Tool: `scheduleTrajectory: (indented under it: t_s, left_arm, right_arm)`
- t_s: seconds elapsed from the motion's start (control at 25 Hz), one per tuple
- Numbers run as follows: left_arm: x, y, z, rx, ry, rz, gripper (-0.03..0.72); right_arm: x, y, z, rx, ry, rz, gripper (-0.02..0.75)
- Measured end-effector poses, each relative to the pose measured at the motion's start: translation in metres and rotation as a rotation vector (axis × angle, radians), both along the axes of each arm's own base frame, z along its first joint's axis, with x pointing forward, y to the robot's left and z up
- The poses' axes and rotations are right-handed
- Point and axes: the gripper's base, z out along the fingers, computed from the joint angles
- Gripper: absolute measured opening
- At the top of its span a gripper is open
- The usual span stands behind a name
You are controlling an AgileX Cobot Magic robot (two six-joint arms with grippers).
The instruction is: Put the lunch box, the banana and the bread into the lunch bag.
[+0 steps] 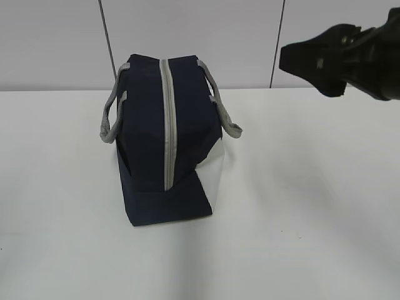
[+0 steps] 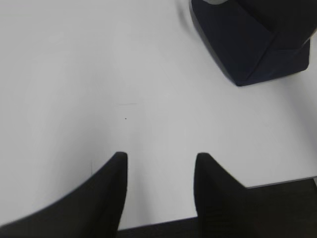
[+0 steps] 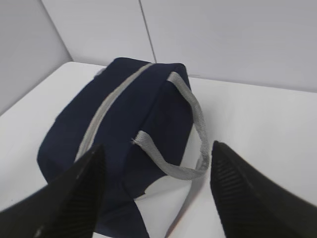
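The navy lunch bag (image 1: 187,112) stands on the white table (image 1: 300,206) with its grey zipper strip (image 1: 167,125) running over the top, closed. My right gripper (image 1: 300,62) hangs open in the air to the right of the bag; in the right wrist view its jaws (image 3: 157,146) stand wide apart above the bag's (image 3: 124,114) near end and a grey handle (image 3: 195,114). My left gripper (image 2: 161,155) is open over bare table, with a corner of the bag (image 2: 252,39) ahead to its right. The lunch box, banana and bread are out of view.
A pale panelled wall (image 1: 206,31) rises behind the table. The table's front edge (image 2: 277,182) shows close under my left gripper. White tabletop lies to the left, right and front of the bag.
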Motion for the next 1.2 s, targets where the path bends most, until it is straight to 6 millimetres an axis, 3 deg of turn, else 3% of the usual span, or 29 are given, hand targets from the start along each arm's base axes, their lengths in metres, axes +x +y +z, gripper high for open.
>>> scheduleTrajectory:
  t_s: [0.36,0.6,0.84,0.96,1.2]
  left_arm:
    - [0.000,0.000,0.000,0.000,0.000,0.000,0.289]
    - [0.000,0.000,0.000,0.000,-0.001,0.000,0.279]
    - [0.000,0.000,0.000,0.000,-0.001,0.000,0.266]
    - [0.000,0.000,0.000,0.000,-0.001,0.000,0.266]
    - [0.000,0.000,0.000,0.000,-0.003,0.000,0.265]
  right_arm:
    - [-0.006,-0.010,-0.041,-0.072,0.082,-0.075,0.491]
    - [-0.011,-0.013,-0.056,-0.138,0.087,-0.060,0.491]
    - [-0.011,-0.026,-0.062,-0.280,0.178,-0.160,0.491]
    - [-0.016,-0.023,-0.057,-0.353,0.283,-0.089,0.491]
    - [-0.032,-0.016,-0.039,-0.390,0.332,0.084,0.491]
